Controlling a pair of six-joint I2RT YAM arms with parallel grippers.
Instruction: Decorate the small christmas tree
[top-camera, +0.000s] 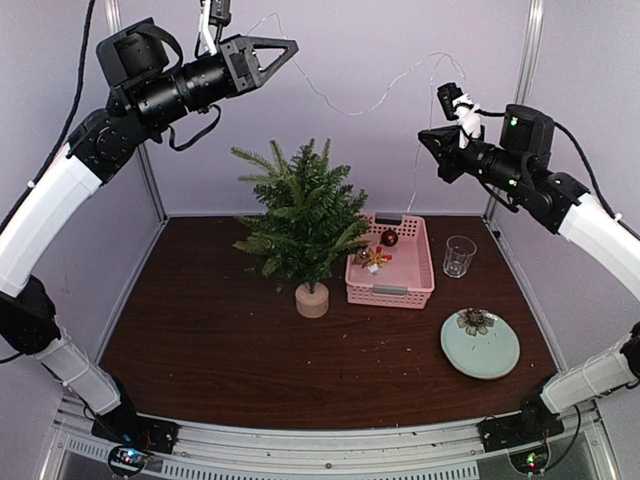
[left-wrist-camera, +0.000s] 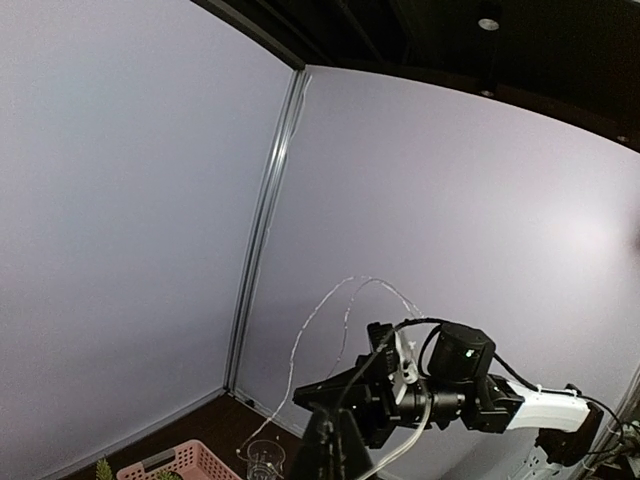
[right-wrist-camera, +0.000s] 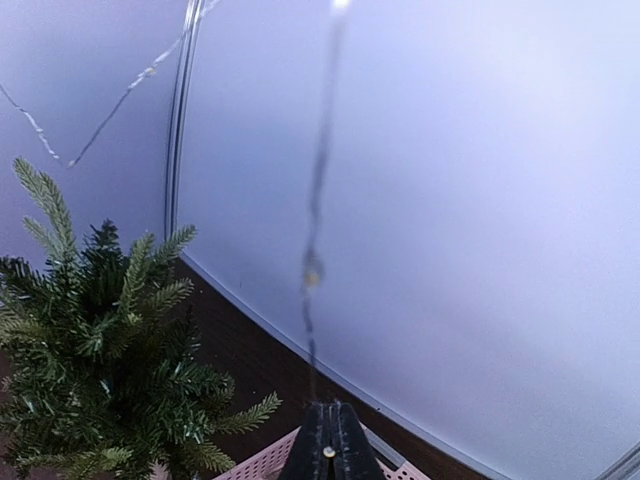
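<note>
Jaws first: right jaws (right-wrist-camera: 325, 452) are pressed together on the fairy-light wire (right-wrist-camera: 313, 268), and the strand runs straight up out of the tips. Left jaws (top-camera: 291, 46) are also together, high above and left of the tree. No view shows me whether the wire is actually pinched there.

Small christmas tree (top-camera: 303, 215) stands upright near the middle of the desk (top-camera: 200, 340), with its wooden stump just beside the pink basket (top-camera: 421, 283). My left gripper is well above its top and the right is about level with it, one on each side.

Step as I read it: drape the wire over the tree.
- Hold the span taut between the arms and bring it down onto the crown, so it goes around the branches, not beside them.
- Descend slowly. The wire is thin and likely to snag on needles.
- Avoid any sideways tug. The stump is small, so the tree could tip.
- No release until the strand sits in the branches.

Room:
- Most free space is over the bare wood in front and to the left of the tree.
- The right side is tighter: the basket is by the stump, the drinking glass (top-camera: 459, 256) is just past it, and the pale green plate (top-camera: 492, 358) is nearer my bases.
- Right arm should come down behind the basket, apart from the glass.
- Back wall and frame post (top-camera: 150, 185) sit close behind, so I judge there is little margin rearward for the left arm.
</note>
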